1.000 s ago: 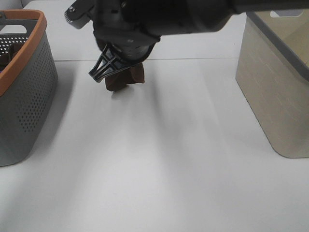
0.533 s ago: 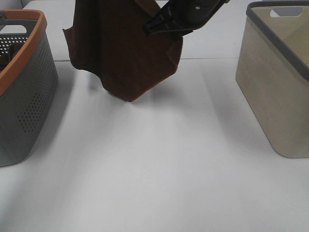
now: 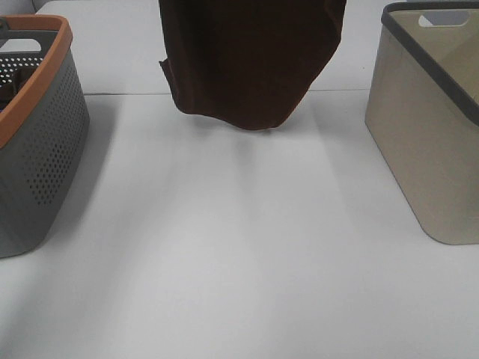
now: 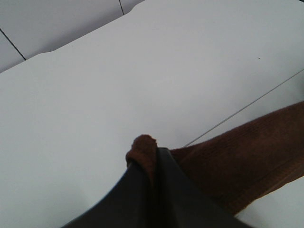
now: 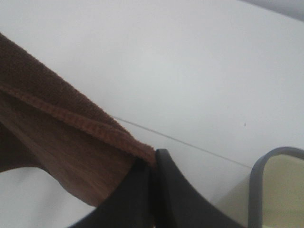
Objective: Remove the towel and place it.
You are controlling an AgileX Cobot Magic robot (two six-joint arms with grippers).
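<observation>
The towel [image 3: 251, 63] hung spread in the air well to the left of the bin [image 3: 426, 149], its top running out of the high view and its wavy lower edge apparently clear of the white table [image 3: 247, 247], with a faint shadow on the table just under it; the cloth was dark brown and fell in soft folds, one corner jutting out on the side away from the bin; the left gripper [image 4: 153, 164] had its jaws pinched tight on a bunched corner of the towel, a small nub of brown cloth poking out past the tips and the rest trailing off to one side; the right gripper [image 5: 151, 166] had its jaws closed hard on another corner, gripping right at the stitched hem [image 5: 71, 116], which ran taut away from the tips; neither gripper showed in the high view, both being above its top edge; the bin was beige with a grey rim and a handle slot, and its rim also showed near the right jaws; a grey perforated basket [image 3: 37, 149] with an orange rim stood far to the left of the bin, beyond the towel; a thin seam [image 3: 120, 93] crossed the table behind the towel and ran on toward the bin.
</observation>
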